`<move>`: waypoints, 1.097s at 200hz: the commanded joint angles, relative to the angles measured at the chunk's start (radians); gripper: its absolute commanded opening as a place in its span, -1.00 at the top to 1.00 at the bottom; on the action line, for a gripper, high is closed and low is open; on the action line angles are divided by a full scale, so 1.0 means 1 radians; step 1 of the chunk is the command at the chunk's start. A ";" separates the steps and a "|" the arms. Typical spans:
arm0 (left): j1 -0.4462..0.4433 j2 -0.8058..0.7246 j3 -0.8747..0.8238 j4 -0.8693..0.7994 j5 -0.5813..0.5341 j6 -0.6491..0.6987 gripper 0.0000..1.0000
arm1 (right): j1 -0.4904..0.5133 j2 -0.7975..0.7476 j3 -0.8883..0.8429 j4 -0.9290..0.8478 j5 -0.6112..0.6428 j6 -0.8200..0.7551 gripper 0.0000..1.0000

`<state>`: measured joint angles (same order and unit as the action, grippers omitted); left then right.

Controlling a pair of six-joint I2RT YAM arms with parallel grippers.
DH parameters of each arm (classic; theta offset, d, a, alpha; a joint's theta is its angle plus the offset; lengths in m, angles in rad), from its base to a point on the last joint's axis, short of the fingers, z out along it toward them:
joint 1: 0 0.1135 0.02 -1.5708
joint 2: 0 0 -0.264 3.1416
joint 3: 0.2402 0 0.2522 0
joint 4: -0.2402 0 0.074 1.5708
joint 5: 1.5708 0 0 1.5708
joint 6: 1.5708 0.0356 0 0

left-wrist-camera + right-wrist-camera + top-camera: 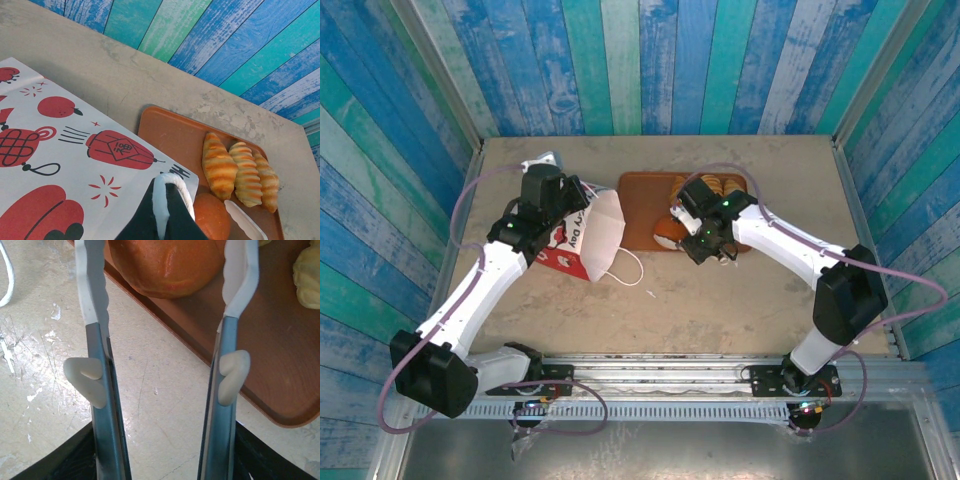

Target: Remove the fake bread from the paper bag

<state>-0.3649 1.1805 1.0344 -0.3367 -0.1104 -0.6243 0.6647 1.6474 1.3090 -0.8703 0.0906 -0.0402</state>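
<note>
The paper bag [588, 238] lies on its side left of the tray, its white mouth facing right. My left gripper [582, 197] is shut on one white loop handle [172, 184] at the bag's [75, 160] rim. The fake bread lies on the brown tray [170, 132]: three golden croissants [219, 165] side by side and an orange-brown roll [212, 217]. My right gripper [166, 270] is open, its long white-tipped fingers [92, 295] straddling that roll [150, 260] at the tray's near edge. The bag's inside is hidden.
The bag's other handle [625, 265] lies loose on the table in front of the bag. A pale yellow pastry [307, 270] sits further in on the tray [280, 365]. Blue plank walls close in the table's back and sides.
</note>
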 commanded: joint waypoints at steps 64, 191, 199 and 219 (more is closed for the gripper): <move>-0.003 -0.036 -0.007 0.021 -0.006 0.011 1.00 | -0.014 0.053 0.035 0.005 -0.012 0.009 -0.15; -0.003 -0.024 0.000 0.024 0.005 0.014 1.00 | -0.154 -0.181 -0.125 -0.066 -0.062 0.056 -0.06; -0.003 -0.025 -0.002 0.025 0.003 0.014 1.00 | -0.170 -0.199 -0.133 -0.075 -0.070 0.061 -0.06; -0.003 -0.027 -0.004 0.027 0.001 0.015 1.00 | -0.208 -0.239 -0.156 -0.098 -0.069 0.074 -0.06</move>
<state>-0.3649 1.1805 1.0328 -0.3363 -0.1020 -0.6243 0.4892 1.4761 1.1690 -0.9306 0.0433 0.0032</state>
